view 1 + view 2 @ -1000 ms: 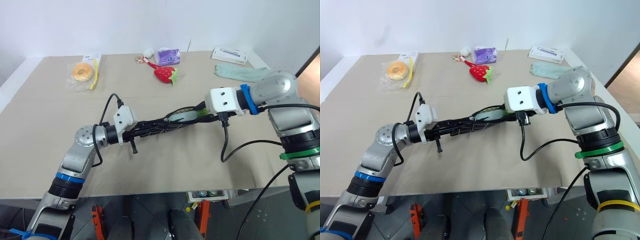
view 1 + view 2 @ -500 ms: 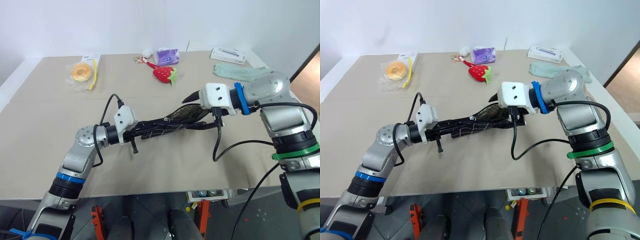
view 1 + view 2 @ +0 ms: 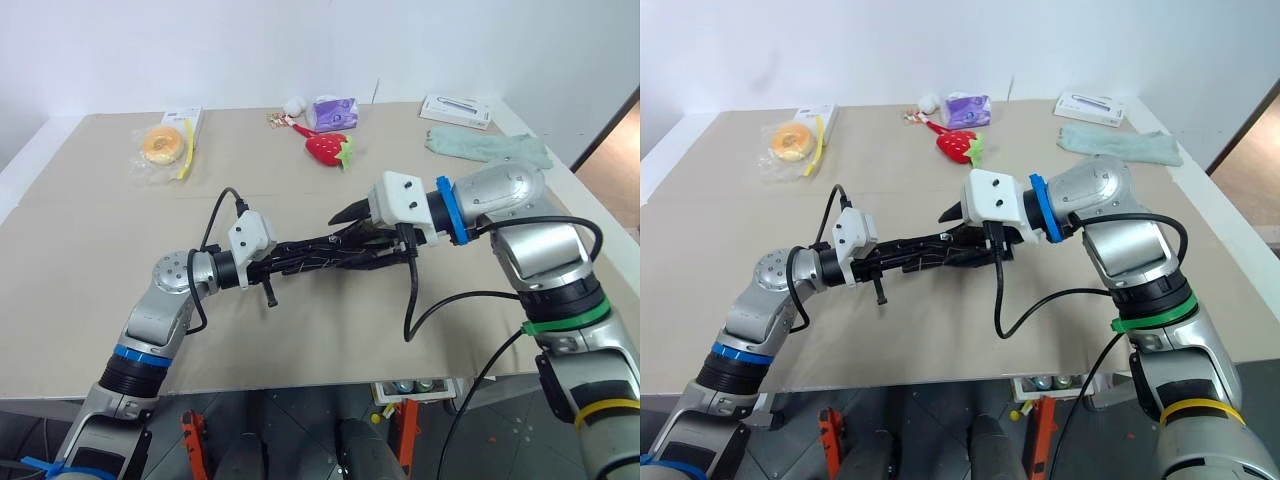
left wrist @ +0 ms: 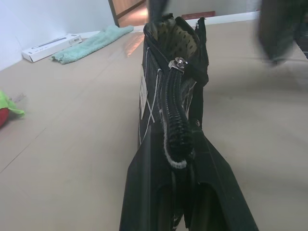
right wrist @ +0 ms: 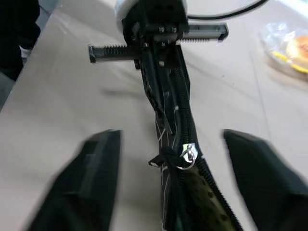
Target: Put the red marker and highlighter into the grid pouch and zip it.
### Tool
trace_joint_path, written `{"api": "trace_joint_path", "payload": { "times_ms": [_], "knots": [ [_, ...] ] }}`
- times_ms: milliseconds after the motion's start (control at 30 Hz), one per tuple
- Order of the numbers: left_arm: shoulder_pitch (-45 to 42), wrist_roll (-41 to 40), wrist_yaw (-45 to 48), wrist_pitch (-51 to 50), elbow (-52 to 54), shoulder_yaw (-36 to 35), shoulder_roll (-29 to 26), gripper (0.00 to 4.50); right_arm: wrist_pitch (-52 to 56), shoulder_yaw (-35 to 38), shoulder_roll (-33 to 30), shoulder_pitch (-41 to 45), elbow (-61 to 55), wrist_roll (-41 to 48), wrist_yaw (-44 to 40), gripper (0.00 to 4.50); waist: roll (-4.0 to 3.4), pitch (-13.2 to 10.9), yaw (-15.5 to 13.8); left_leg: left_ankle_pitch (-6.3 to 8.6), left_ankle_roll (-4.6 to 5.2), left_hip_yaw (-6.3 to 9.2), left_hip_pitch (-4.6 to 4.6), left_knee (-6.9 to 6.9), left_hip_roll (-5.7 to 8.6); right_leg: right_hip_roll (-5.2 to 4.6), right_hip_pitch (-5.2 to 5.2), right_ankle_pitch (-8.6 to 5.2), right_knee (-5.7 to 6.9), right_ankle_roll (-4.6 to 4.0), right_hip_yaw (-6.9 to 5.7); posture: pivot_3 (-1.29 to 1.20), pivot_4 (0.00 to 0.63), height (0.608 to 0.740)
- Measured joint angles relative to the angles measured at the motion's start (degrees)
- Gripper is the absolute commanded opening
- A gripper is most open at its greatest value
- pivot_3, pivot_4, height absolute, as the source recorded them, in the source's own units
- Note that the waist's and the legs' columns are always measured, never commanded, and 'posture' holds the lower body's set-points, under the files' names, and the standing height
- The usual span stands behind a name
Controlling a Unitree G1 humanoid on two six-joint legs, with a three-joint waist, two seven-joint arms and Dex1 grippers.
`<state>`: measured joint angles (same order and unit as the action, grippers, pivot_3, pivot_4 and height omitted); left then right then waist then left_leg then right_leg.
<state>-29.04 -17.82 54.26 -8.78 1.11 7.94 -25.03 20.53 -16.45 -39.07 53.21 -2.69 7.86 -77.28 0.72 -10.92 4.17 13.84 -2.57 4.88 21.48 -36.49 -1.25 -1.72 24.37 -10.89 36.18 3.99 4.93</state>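
Flat grid-lined fabric grid pouch [image 3: 320, 255] in clamped left fingers [image 4: 144, 192]; right fingers [image 5: 96, 178] spread astride.

Bright, even indoor light, soft shadows on the surface [image 3: 90, 260], wrist views blurred at near jaws

The grid pouch [image 3: 320, 255] is black with thin white lines, and its inside is olive with dark dots. The strawberry toy [image 3: 330, 148] is red with green leaves, the cloth [image 3: 487, 146] pale teal, the table [image 3: 100, 250] beige.
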Motion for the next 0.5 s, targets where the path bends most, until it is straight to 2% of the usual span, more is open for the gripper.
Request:
{"api": "trace_joint_path", "payload": {
  "times_ms": [67, 100, 500],
  "knots": [
    [0.00, 0.00, -0.01, -0.07, 0.06, 0.00, 0.00, 0.00, -0.75, -0.55, -0.12, 0.00, 0.82, -0.69, -0.02, 0.79, 0.00, 0.00, 0.01, 0.00, 0.00, 0.00, 0.00, 0.00, 0.00, 0.00, 0.00, 0.00, 0.00, 0.00, 0.00, 0.00, 0.150, 0.740],
    [0.00, 0.01, -0.01, -0.11, 0.08, 0.02, 0.00, 0.00, -1.14, -0.78, -0.12, 0.00, 0.99, -0.87, -0.05, 0.08, 0.00, 0.00, 0.03, 0.00, 0.00, 0.00, 0.00, 0.01, 0.00, 0.00, 0.01, 0.00, 0.00, -0.01, 0.00, 0.00, 0.150, 0.740],
    [0.01, 0.01, -0.14, -0.17, 0.11, 0.02, 0.00, 0.00, -2.36, -0.81, -1.48, 0.04, 1.81, -1.09, -1.30, 0.08, 0.00, 0.00, 0.02, 0.00, 0.00, 0.00, 0.00, 0.01, 0.00, 0.00, 0.01, 0.00, 0.00, 0.00, 0.01, 0.00, 0.150, 0.740]
  ]
}}
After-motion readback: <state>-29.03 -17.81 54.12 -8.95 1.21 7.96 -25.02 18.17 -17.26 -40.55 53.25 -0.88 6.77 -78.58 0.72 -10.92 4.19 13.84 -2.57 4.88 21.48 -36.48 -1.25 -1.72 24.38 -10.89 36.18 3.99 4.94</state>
